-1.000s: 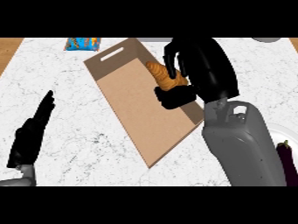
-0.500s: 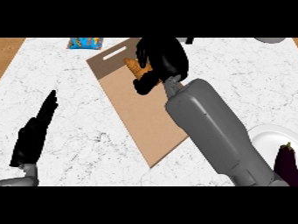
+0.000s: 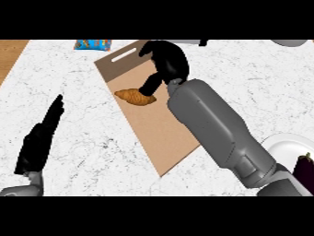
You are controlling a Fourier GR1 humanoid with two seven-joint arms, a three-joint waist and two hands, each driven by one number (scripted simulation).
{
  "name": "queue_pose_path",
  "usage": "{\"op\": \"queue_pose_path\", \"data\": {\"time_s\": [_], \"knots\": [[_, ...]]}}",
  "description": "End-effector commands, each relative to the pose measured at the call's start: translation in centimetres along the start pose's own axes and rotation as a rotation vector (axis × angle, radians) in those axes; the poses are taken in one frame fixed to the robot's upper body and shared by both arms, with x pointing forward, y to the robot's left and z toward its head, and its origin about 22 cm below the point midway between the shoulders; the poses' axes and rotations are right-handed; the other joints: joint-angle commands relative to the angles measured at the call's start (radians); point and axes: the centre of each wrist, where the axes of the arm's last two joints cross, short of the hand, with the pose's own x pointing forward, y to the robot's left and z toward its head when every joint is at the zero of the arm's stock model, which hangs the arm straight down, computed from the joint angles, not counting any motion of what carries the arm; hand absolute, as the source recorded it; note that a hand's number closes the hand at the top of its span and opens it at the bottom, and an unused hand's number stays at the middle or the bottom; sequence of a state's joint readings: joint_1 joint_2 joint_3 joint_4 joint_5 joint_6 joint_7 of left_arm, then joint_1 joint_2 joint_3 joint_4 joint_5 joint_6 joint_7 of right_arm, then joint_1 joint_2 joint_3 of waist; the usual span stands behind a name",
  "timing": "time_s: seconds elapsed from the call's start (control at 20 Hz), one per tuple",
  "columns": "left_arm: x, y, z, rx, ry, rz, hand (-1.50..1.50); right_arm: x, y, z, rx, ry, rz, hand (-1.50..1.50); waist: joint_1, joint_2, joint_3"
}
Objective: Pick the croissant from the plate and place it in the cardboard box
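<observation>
Golden-brown ridged croissant (image 3: 135, 97) in the cardboard box (image 3: 165, 138), right hand (image 3: 166, 64) fingers curled, holding nothing.

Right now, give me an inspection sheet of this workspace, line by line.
Surface: white marble counter with wood showing at both upper corners.
Job's things: croissant lying in the open brown cardboard box; white plate at the lower right edge.
Clutter: dark eggplant on the plate; blue packet at the top edge.
Hands: right hand above the cardboard, fingers curled, holding nothing; left hand resting open at the lower left.
Cables: nothing seen.
Surroundings: part of a pale object at the top right corner, cannot tell what.
</observation>
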State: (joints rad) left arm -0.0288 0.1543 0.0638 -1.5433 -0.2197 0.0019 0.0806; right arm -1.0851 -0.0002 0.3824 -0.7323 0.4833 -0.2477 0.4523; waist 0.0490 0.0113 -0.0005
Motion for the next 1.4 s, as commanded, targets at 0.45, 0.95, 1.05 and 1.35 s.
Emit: {"op": "queue_pose_path", "data": {"time_s": [0.45, 0.95, 1.05, 1.35], "knots": [[0.3, 1.1, -0.3, 0.009, 0.015, -0.005, 0.00, -2.6, -1.3, -1.0, -0.341, -0.012, -0.488, -1.50, -0.007, 0.001, 0.001], [-0.5, 3.1, 0.6, 0.051, 0.025, -0.013, 0.00, -10.9, -8.5, -0.9, -0.560, 0.038, -0.696, -1.50, -0.044, -0.010, 0.001], [0.3, 0.9, -0.4, 0.054, 0.028, -0.005, 0.00, -13.9, -10.9, 0.2, -0.570, 0.050, -0.709, -1.50, -0.064, -0.012, 0.001], [-0.7, 1.6, 1.8, 0.045, 0.037, -0.027, 0.00, -20.4, -16.8, 3.9, -0.586, 0.018, -0.727, -1.50, -0.053, -0.013, 0.001]]}}
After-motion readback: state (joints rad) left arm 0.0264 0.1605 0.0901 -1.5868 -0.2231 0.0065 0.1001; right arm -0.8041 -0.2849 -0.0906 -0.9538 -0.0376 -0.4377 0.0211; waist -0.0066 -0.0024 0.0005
